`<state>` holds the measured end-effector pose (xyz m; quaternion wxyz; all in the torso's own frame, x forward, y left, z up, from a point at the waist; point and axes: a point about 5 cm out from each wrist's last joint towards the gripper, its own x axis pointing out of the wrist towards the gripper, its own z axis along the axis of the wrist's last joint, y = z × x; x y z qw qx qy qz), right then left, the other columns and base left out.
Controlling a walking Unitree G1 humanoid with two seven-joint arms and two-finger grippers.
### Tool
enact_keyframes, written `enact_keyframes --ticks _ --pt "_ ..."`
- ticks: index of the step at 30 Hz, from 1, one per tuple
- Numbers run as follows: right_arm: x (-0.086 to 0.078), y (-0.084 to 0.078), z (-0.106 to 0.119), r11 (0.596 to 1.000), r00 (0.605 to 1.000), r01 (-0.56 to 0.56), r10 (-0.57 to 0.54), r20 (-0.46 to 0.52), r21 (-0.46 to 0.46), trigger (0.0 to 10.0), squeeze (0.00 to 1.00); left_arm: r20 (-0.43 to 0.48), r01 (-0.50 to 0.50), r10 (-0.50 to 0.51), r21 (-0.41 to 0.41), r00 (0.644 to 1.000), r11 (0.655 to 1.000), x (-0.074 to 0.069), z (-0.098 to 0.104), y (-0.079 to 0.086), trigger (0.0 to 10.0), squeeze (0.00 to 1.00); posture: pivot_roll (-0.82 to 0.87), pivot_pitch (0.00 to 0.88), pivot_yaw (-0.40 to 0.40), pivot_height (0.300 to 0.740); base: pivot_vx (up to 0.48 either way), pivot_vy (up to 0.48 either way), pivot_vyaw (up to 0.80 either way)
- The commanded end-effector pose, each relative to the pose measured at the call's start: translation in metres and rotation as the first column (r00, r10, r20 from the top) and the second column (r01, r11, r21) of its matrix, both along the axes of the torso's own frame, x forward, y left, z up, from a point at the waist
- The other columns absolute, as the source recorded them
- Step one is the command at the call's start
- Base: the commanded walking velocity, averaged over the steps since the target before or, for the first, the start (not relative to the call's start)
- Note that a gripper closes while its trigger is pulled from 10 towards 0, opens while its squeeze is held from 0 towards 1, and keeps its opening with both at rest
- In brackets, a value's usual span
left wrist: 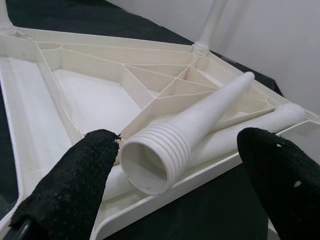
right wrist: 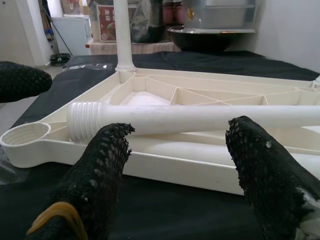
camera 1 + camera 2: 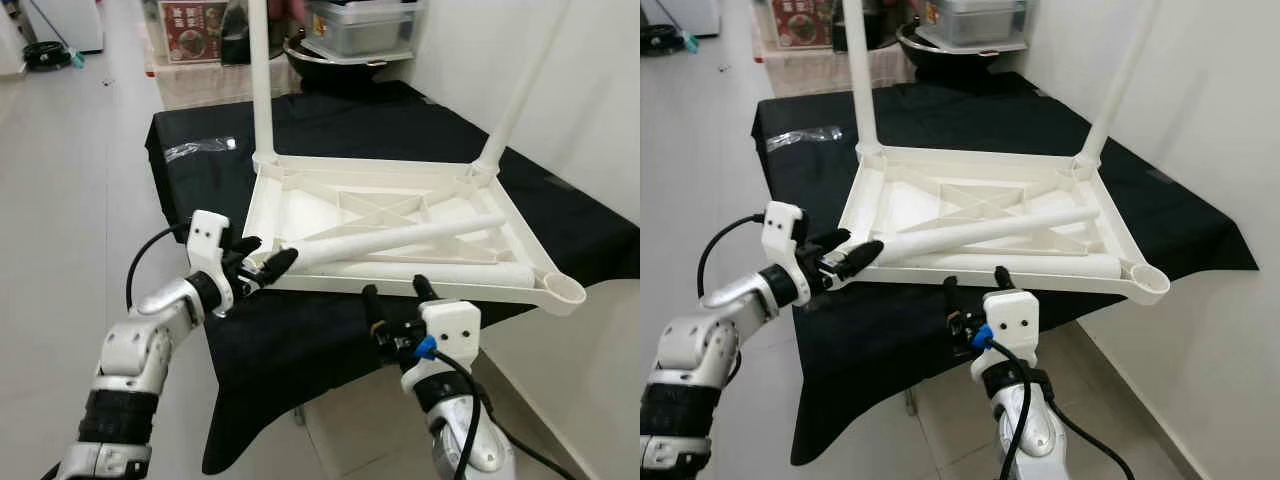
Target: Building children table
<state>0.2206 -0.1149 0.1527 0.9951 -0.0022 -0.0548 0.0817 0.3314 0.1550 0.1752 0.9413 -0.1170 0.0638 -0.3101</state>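
Observation:
A white children's tabletop (image 3: 450, 290) lies upside down on a black-covered table (image 3: 300, 340). Two white legs stand screwed into its far corners (image 3: 261, 80) (image 3: 520, 80). A loose leg (image 3: 400, 237) rests slantwise across the ribs, and a second loose leg (image 3: 440, 272) lies along the front rim. My left gripper (image 3: 268, 255) is open, with its fingers (image 1: 70, 185) on either side of the slanted leg's threaded end (image 1: 150, 160). My right gripper (image 3: 394, 290) is open just before the front rim, empty. The near right corner socket (image 3: 565, 290) is empty, as is the near left one (image 2: 25, 135).
A clear plastic bag (image 3: 200, 148) lies on the cloth at the far left. Behind the table are a dark wok (image 3: 330, 60) and a lidded storage box (image 3: 365, 25). A white wall runs close along the right. Tiled floor opens to the left.

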Motion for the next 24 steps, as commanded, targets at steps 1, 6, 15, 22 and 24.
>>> enact_keyframes --ticks 1,6,15,22,24 --pt "-0.002 0.001 0.001 1.000 1.000 -0.001 0.001 -0.011 0.009 10.0 0.00 -0.046 0.021 -0.022 -0.027 0.999 0.999 -0.001 -0.008 0.002 10.0 0.00 0.02 0.148 -0.050 0.740 0.000 0.000 0.00" --pt "-0.005 0.002 0.002 1.000 1.000 -0.003 0.004 -0.023 0.008 10.0 0.00 -0.089 0.066 -0.074 -0.099 0.993 0.993 0.006 -0.010 0.003 10.0 0.00 0.02 0.162 -0.039 0.740 0.000 0.000 0.00" --pt "-0.008 0.003 0.004 1.000 1.000 -0.008 0.009 -0.029 0.003 10.0 0.00 -0.116 0.107 -0.127 -0.169 0.985 0.980 0.018 -0.012 -0.001 10.0 0.00 0.00 0.164 -0.027 0.740 0.000 0.000 0.00" --pt "-0.009 0.005 0.003 1.000 0.999 -0.019 0.019 -0.045 -0.001 10.0 0.00 -0.128 0.159 -0.186 -0.191 0.974 0.968 0.018 -0.013 -0.003 10.0 0.00 0.01 0.167 -0.024 0.740 0.000 0.000 0.00" --pt "-0.009 0.005 0.003 1.000 0.999 -0.019 0.019 -0.047 -0.001 10.0 0.00 -0.124 0.168 -0.194 -0.193 0.973 0.967 0.018 -0.012 -0.002 10.0 0.00 0.01 0.163 -0.024 0.740 0.000 0.000 0.00"
